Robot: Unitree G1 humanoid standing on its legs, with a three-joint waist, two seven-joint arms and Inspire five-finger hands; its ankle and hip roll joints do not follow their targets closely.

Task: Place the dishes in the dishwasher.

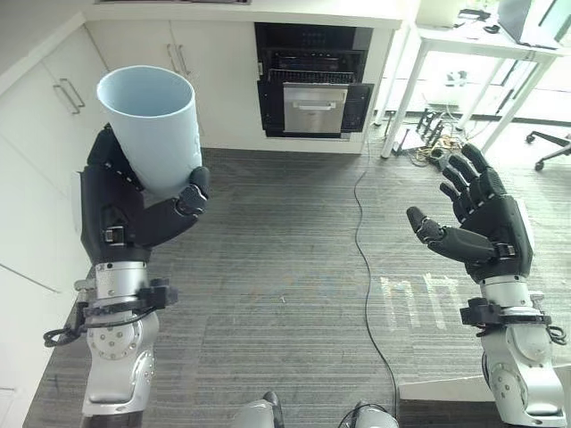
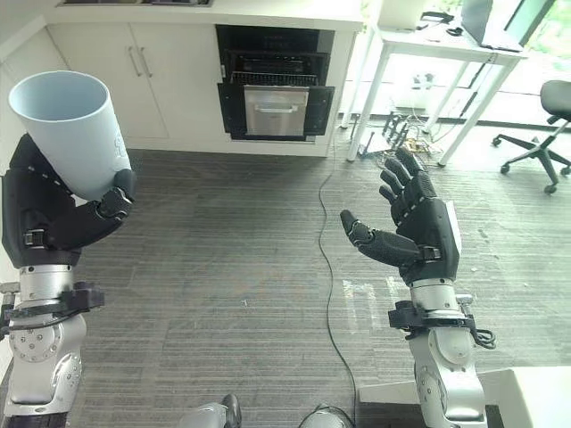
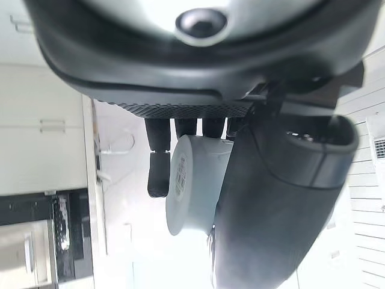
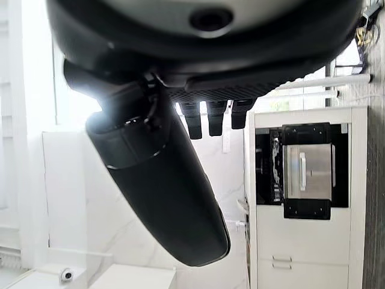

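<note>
In the left eye view the left robot hand [image 1: 125, 214] is raised at the robot's left with its dark fingers and thumb curled round the lower part of a pale blue cup [image 1: 152, 125], a smooth, matte, tapering cylinder held upright with its open mouth tilted slightly away. The right robot hand [image 1: 482, 223] stands well apart at the right, palm turned inward, fingers straight and spread, holding nothing. Beyond both, across a grey ribbed carpet floor [image 1: 285, 267], the dishwasher [image 1: 314, 80] sits built into white cabinets [image 1: 143, 53], its dark door part open and a wire rack showing above a metallic front panel. The right eye view shows the same, with a white-legged surface [image 2: 428, 45] to the right of the dishwasher and an office chair [image 2: 544, 125] near it. In the left wrist view the fingers [image 3: 159, 162] and the thick thumb clamp the cup's base between them. In the right wrist view the straight fingers [image 4: 213, 117] reach toward the far dishwasher, empty.
</note>
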